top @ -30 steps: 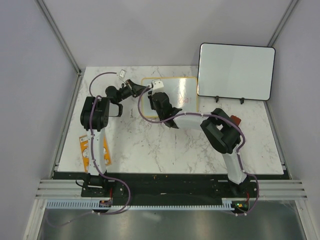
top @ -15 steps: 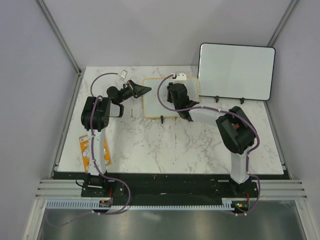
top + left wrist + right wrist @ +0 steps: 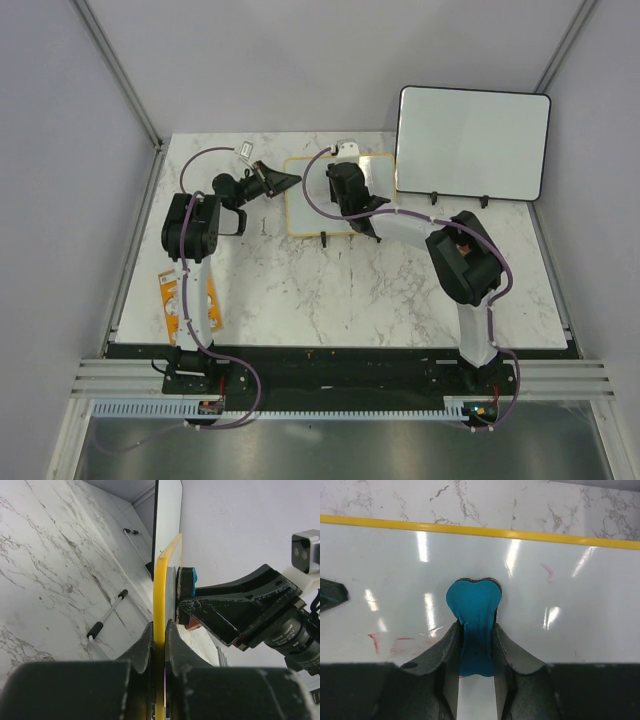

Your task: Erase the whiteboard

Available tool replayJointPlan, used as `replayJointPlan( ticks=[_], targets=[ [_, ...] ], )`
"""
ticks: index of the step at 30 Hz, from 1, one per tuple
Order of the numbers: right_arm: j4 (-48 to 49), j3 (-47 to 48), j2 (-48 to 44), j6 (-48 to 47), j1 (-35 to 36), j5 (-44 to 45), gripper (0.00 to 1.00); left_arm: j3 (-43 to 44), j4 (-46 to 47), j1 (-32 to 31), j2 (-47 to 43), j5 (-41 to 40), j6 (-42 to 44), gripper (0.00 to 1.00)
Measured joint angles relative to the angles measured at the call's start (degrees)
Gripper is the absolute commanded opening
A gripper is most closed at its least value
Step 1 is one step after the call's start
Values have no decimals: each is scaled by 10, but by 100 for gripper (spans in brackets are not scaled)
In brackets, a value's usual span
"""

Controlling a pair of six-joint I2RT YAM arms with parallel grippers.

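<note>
Two arms meet at the whiteboard (image 3: 305, 200), which stands on its black feet (image 3: 107, 615) at the far middle of the table (image 3: 300, 290), just left of the big board (image 3: 472, 142) and close beside it. Left gripper (image 3: 159, 635) has its jaws closed tight on the board's yellow frame (image 3: 470, 530), pinching the left edge; in the left wrist view the frame runs straight up out of the narrow slot between the two fingers. Right gripper (image 3: 474, 630) is clamped on a teal eraser (image 3: 189, 577), jaws nearly together with only the eraser's thickness between them. The eraser's rounded end sticks out past the fingertips and presses flat against the white face, in the upper middle part of the board. Faint red smears (image 3: 395, 645) lie on the face to the lower left of the eraser, and one small pink mark (image 3: 547, 570) sits to its upper right; the rest of the face in view is glossy white with light reflections. Near the table's left front edge an orange packet (image 3: 172, 300) lies flat beside the left arm, well apart from the boards.
</note>
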Motion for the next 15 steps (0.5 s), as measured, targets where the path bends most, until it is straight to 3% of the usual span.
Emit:
replayJointPlan(
  ticks=[15],
  targets=[
    [20,86,79,-19,77,6,0,-3,-3,2,0,-2,0,2]
  ],
)
